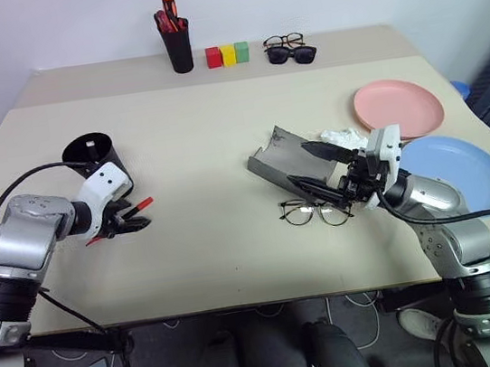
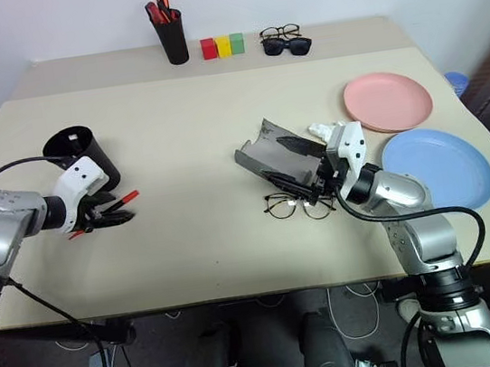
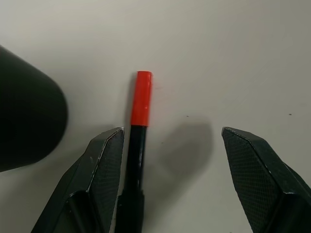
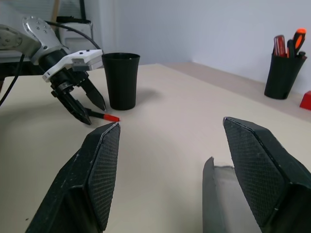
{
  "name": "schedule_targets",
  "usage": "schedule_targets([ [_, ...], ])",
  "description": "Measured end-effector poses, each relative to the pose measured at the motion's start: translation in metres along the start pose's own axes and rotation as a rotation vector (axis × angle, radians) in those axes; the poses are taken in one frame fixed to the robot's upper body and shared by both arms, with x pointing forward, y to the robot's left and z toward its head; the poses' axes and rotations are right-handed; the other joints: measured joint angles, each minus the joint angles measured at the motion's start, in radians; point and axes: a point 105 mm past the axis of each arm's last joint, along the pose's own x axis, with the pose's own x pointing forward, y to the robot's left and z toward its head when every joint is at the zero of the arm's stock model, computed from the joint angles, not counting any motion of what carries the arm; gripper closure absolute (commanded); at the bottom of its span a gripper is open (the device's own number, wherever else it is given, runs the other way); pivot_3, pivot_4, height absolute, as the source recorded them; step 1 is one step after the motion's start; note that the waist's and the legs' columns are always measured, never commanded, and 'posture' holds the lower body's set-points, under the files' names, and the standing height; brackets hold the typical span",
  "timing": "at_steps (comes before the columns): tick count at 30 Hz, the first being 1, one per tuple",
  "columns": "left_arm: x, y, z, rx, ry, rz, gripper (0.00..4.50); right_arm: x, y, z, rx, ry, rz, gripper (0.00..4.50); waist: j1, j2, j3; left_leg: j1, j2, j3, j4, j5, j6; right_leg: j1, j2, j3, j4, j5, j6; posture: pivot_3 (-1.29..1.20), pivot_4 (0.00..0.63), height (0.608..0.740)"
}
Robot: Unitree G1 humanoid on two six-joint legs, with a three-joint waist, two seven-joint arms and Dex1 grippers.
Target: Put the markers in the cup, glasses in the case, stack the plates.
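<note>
A black marker with a red cap (image 3: 142,97) lies flat on the table beside the black cup (image 1: 95,157). My left gripper (image 1: 128,221) points down over the marker, open, with one finger (image 3: 104,165) right beside the black barrel and the other well clear. The grey case (image 1: 280,157) lies open at mid-table with the thin black-framed glasses (image 1: 313,212) on the table just in front of it. My right gripper (image 1: 303,166) hovers open over the case, holding nothing. The pink plate (image 1: 397,107) and the blue plate (image 1: 463,173) lie side by side at the right.
At the table's far edge stand a black pen holder (image 1: 178,49) with red and orange pens, three coloured blocks (image 1: 227,54), dark sunglasses (image 1: 293,55) and another pair of glasses (image 1: 283,41). Bare tabletop spreads between the cup and the case.
</note>
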Motion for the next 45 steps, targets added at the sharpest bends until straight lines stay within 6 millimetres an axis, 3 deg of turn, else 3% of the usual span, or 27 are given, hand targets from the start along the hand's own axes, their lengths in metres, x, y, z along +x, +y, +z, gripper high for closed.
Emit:
schedule_targets([
  [2,0.008,-0.002,-0.001,-0.002,0.02,-0.01,1.24,-0.002,0.001,-0.001,0.002,0.005,-0.007,1.05,-0.001,0.0,0.0,0.0,0.0,0.0,0.0,0.0,0.0,0.0,0.0,0.0,0.0,0.0,0.0,0.0,0.15,0.74],
  [5,0.01,-0.001,0.002,-0.021,0.037,-0.012,2.09,-0.001,0.002,0.003,-0.007,0.004,-0.011,1.05,-0.001,0.0,0.0,0.001,0.0,0.0,0.001,0.0,0.0,0.0,0.0,0.0,0.001,0.0,0.0,0.0,0.15,0.74],
  [10,0.011,-0.002,0.003,-0.029,0.05,-0.017,4.47,-0.001,0.001,0.003,-0.004,0.013,-0.018,1.05,-0.002,0.0,0.0,0.001,0.0,0.0,0.001,0.0,0.0,0.0,0.0,0.0,0.002,0.0,0.0,0.0,0.15,0.74],
  [15,0.01,-0.01,0.004,0.012,0.024,-0.034,4.47,-0.001,0.0,0.003,-0.003,0.017,-0.026,1.05,-0.003,0.001,-0.001,0.001,0.0,0.0,0.0,0.0,0.0,0.0,0.0,0.001,0.002,0.0,0.0,0.0,0.15,0.74],
  [17,0.006,-0.031,0.013,0.075,-0.078,-0.111,4.47,-0.001,-0.001,0.004,-0.006,0.016,-0.029,1.05,-0.003,0.0,0.0,-0.001,0.0,0.0,0.0,0.0,0.0,-0.002,-0.001,0.001,0.001,0.0,0.0,0.0,0.15,0.74],
  [19,0.001,-0.059,0.041,0.183,-0.263,-0.165,4.47,-0.001,-0.003,0.005,-0.005,0.017,-0.039,1.05,0.004,0.0,0.0,-0.002,0.0,-0.001,0.001,0.0,0.0,-0.002,-0.001,0.001,0.0,0.0,0.0,0.0,0.15,0.74],
  [21,-0.008,-0.067,0.08,0.247,-0.491,-0.094,4.47,0.0,-0.004,0.006,-0.004,0.017,-0.043,1.05,0.018,-0.001,0.0,-0.002,0.0,-0.001,0.002,0.0,0.0,-0.001,-0.001,0.001,0.001,0.0,-0.001,0.0,0.15,0.74],
  [23,-0.022,-0.057,0.117,0.215,-0.701,0.064,4.47,0.0,-0.003,0.007,-0.004,0.012,-0.044,1.05,0.024,-0.001,0.0,-0.001,0.0,-0.001,0.003,0.0,0.0,0.001,-0.001,0.0,0.001,0.0,0.0,0.0,0.15,0.74],
  [26,-0.048,-0.021,0.155,0.107,-0.897,0.379,4.47,0.002,0.0,0.014,-0.002,-0.02,-0.024,1.05,0.022,-0.002,0.0,0.0,-0.001,-0.001,0.003,0.0,0.001,0.003,0.0,0.0,0.001,0.001,0.002,0.0,0.15,0.74],
  [29,-0.067,0.01,0.17,0.041,-0.994,0.65,4.47,0.004,0.003,0.019,-0.001,-0.053,0.01,1.05,0.019,-0.002,0.0,0.001,0.0,0.0,0.002,0.0,0.001,0.002,0.0,0.0,0.001,0.003,0.005,0.0,0.15,0.74],
  [33,-0.074,0.04,0.166,-0.006,-1.0,0.926,4.47,0.01,0.008,0.025,-0.007,-0.083,0.063,1.05,0.018,-0.002,0.0,0.002,0.0,-0.001,0.002,0.0,0.001,0.002,0.001,0.0,0.002,0.002,0.005,0.0,0.15,0.74],
  [37,-0.078,0.056,0.153,-0.05,-0.982,1.116,4.47,0.013,0.015,0.025,0.008,-0.098,0.11,1.05,0.021,-0.002,0.0,0.001,-0.001,0.0,0.002,0.0,0.001,0.002,0.001,0.0,0.002,0.002,0.005,0.0,0.15,0.74],
  [45,-0.084,0.063,0.135,-0.067,-0.96,1.233,4.47,0.015,0.017,0.024,0.015,-0.103,0.123,1.05,0.021,-0.002,0.0,0.002,-0.001,0.0,0.002,0.0,0.0,0.002,0.0,0.0,0.002,0.002,0.005,0.0,0.15,0.74],
])
